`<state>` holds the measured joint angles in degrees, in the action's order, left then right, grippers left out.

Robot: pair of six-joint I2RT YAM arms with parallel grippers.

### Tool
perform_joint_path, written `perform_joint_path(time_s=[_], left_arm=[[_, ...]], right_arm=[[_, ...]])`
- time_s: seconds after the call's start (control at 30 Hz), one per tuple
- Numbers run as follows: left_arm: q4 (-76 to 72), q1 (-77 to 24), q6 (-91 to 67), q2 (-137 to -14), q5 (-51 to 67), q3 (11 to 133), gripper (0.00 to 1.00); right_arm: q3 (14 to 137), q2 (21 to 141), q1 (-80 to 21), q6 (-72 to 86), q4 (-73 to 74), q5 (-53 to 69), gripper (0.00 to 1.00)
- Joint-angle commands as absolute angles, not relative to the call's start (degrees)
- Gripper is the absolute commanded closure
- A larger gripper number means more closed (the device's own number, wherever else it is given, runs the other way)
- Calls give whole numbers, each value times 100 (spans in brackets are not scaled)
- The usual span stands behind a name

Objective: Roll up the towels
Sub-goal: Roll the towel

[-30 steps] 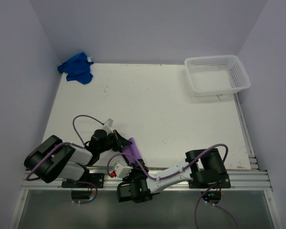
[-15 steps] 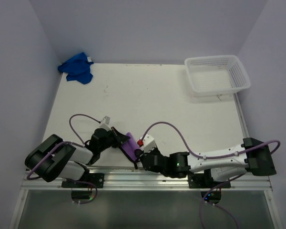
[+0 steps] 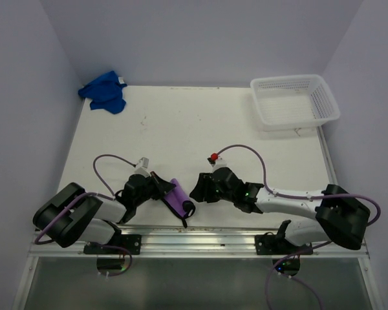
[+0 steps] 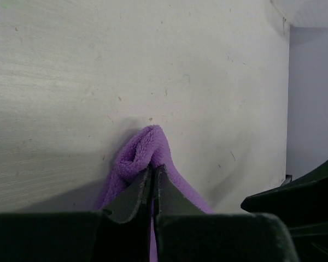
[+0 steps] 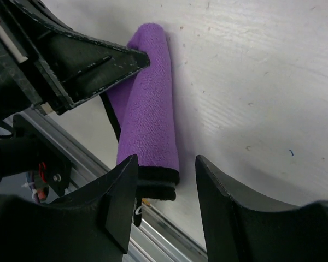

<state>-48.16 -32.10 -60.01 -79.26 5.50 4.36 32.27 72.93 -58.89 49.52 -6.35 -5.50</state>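
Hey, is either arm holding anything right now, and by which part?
The left gripper is shut on the purple towel, pinching one end of the roll. The right gripper is open by the black-edged end and holds nothing.

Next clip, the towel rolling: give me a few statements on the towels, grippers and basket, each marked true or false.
1. The left gripper is shut on one end of the rolled purple cloth towel. True.
2. The right gripper is clamped on that roll. False: its jaws stand open at the roll's other end, not gripping it.
3. The bright blue cloth towel lies in the white plastic mesh basket. False: it lies crumpled at the table's far-left corner.
4. The basket sits at the far-right corner. True.
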Motion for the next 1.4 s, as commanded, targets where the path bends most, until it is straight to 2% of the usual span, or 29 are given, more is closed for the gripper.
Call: perform_joint_path(time_s=[0.0, 0.17, 0.57, 0.77, 0.83, 1.0, 1.2, 1.37], left_arm=[[-4254, -3252, -5722, -8016, 88, 79, 100], [-4245, -3278, -5722, -7998, 62, 79, 100], [-4166, -3296, -5678, -7937, 26, 97, 100], [-4113, -3296, -5660, -7919, 26, 114, 100], [-4104, -3305, -5643, -7919, 26, 123, 100], [-4078, -3305, -5625, -7936, 26, 158, 100], [-4061, -3305, -5634, -8033, 18, 220, 100], [-4061, -3305, -5660, -8086, 35, 255, 100]], right_arm=[[3445, 7882, -5801, 5449, -1301, 421, 50], [3524, 8568, -5783, 5599, -1766, 773, 49], [3410, 8807, -5783, 5826, -2109, 713, 45], [3209, 8517, -5783, 6029, -2030, 291, 36], [3146, 8220, -5775, 5968, -1873, 27, 32], [3514, 7910, -5792, 5450, -1145, -132, 30], [4182, 8243, -6134, 4554, -292, -175, 31], [5219, 8928, -6985, 3684, 946, -1157, 32]])
